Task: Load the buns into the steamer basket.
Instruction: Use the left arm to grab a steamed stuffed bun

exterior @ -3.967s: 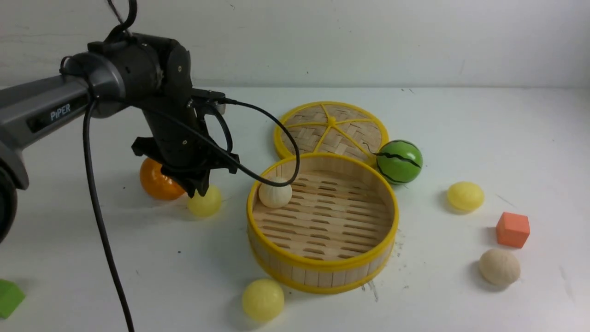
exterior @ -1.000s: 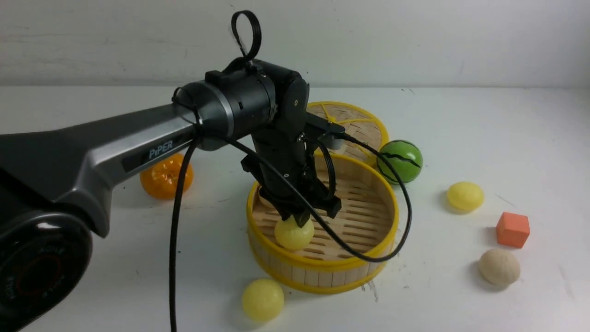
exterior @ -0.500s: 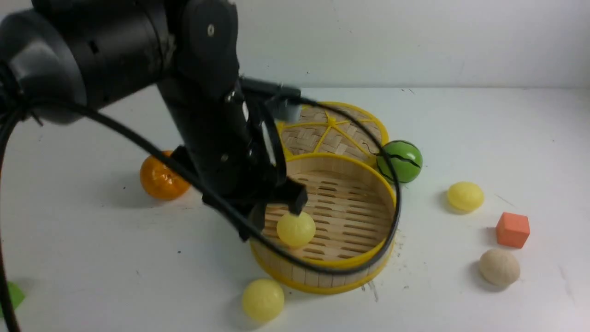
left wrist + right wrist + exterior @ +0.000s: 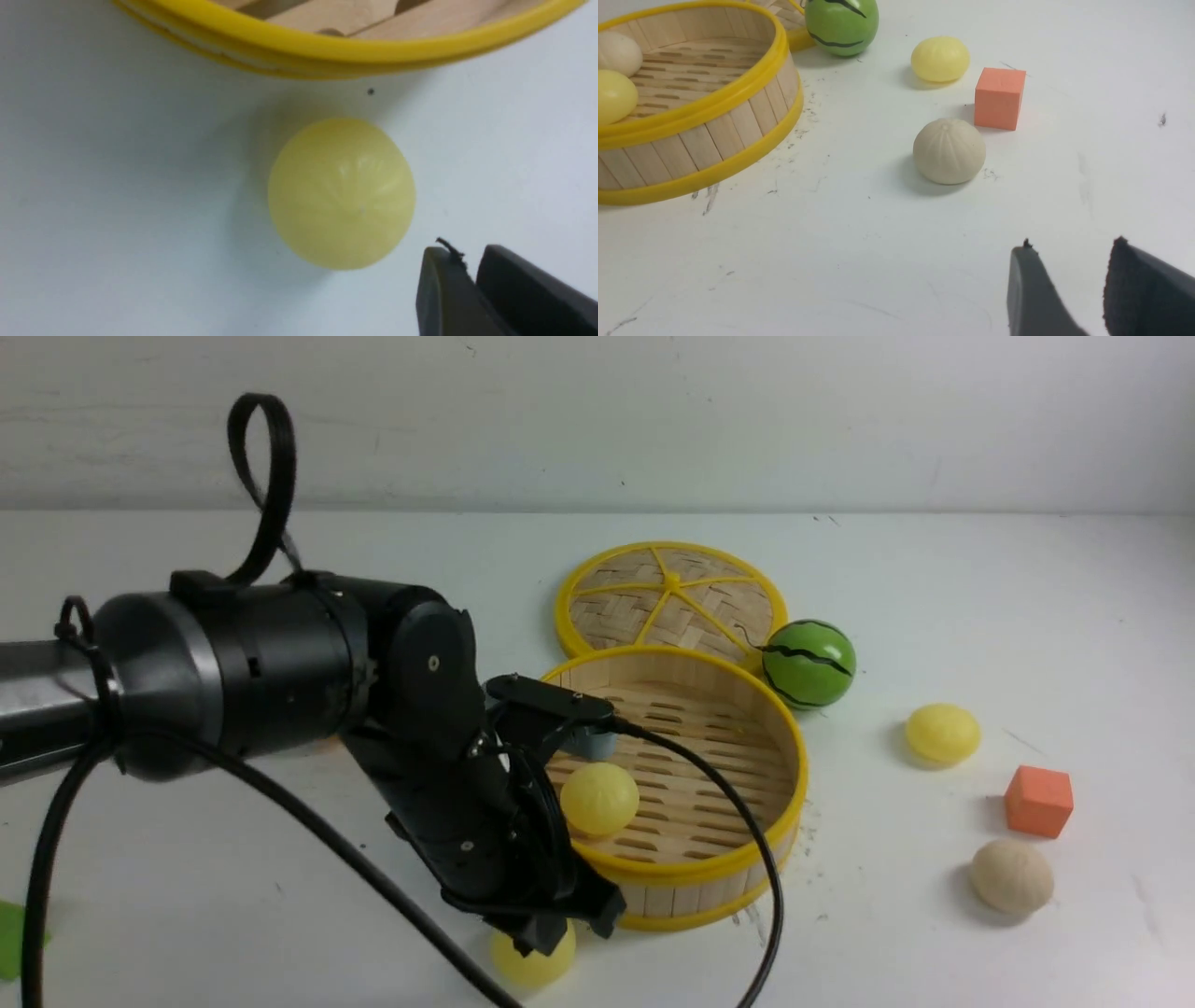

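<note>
The white surface (image 4: 934, 616) is carrying everything, and the left arm (image 4: 280, 681) is reaching low across the near side of the steamer basket (image 4: 691, 896). Two buns are sitting inside the basket: a yellow bun (image 4: 598, 798) and a white bun (image 4: 616, 52) beside it. Three are lying outside it. One yellow bun (image 4: 341, 193) is resting on the surface just beside the basket's near wall, apart from it. Another yellow bun (image 4: 942, 733) and a beige bun (image 4: 1011, 875) are lying well to the right.

The left claw (image 4: 469, 266) is hanging right at the near bun, its tips slightly parted and gripping nothing. The bun is lying between those tips and the basket wall, off to one side of the claw and not between the fingers. The gap is probably too narrow for the bun, though the wrist view is showing only the tips. The right claw (image 4: 1071, 252) is hovering empty and released, nearer the two right-hand buns.
</note>
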`<control>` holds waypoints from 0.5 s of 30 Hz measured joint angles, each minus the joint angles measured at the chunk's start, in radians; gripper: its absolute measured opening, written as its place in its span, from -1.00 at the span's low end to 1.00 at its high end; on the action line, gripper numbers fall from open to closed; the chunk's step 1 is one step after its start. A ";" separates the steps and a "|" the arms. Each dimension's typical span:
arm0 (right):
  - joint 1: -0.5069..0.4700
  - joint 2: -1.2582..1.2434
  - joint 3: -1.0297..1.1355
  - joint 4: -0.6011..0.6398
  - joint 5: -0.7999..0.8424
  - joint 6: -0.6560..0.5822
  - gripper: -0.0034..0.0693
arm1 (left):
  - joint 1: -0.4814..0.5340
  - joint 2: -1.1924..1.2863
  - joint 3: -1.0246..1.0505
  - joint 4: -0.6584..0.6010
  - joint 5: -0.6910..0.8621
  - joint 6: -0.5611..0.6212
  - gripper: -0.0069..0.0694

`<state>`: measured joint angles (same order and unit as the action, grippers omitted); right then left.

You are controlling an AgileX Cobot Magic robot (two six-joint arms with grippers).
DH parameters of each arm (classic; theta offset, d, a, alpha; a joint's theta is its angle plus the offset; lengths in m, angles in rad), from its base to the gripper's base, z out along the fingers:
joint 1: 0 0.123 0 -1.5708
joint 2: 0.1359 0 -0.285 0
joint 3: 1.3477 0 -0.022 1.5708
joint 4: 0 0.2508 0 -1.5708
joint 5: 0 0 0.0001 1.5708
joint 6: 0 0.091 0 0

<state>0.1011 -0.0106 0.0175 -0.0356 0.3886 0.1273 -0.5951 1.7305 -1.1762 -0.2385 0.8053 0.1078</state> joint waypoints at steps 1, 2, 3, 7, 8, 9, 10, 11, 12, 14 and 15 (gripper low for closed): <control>0.000 0.000 0.000 0.000 0.000 0.000 -0.25 | 0.000 0.008 0.000 0.013 -0.020 0.000 -0.43; 0.000 0.000 0.000 0.000 0.000 0.000 -0.25 | 0.000 0.011 0.000 0.021 -0.030 0.000 -0.40; 0.000 0.000 0.000 0.000 0.000 0.000 -0.25 | 0.000 0.017 0.000 0.042 -0.048 0.000 -0.31; 0.000 0.000 0.000 0.000 0.000 0.000 -0.25 | 0.000 0.028 0.000 0.090 -0.083 0.000 -0.18; 0.000 0.000 0.000 0.000 0.000 0.000 -0.25 | 0.000 0.033 0.000 0.093 -0.090 0.000 -0.17; 0.000 0.000 0.000 0.000 0.000 0.000 -0.25 | 0.000 0.038 0.000 0.093 -0.097 0.000 -0.16; 0.000 0.000 0.000 0.000 0.000 0.000 -0.25 | 0.000 0.043 -0.001 0.093 -0.103 0.000 -0.16; 0.000 0.000 0.000 0.000 0.000 0.000 -0.25 | 0.000 0.049 -0.001 0.093 -0.105 0.000 -0.16; 0.000 0.000 0.000 0.000 0.000 0.000 -0.25 | 0.000 0.055 -0.001 0.093 -0.106 0.000 -0.16; 0.000 0.000 0.000 0.000 0.000 0.000 -0.25 | 0.000 0.068 -0.001 0.093 -0.111 0.000 -0.16; 0.000 0.000 0.000 0.000 0.000 0.000 -0.25 | 0.000 0.077 -0.001 0.093 -0.115 0.000 -0.16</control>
<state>0.1011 -0.0106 0.0175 -0.0356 0.3886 0.1273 -0.5951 1.8076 -1.1770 -0.1450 0.6902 0.1078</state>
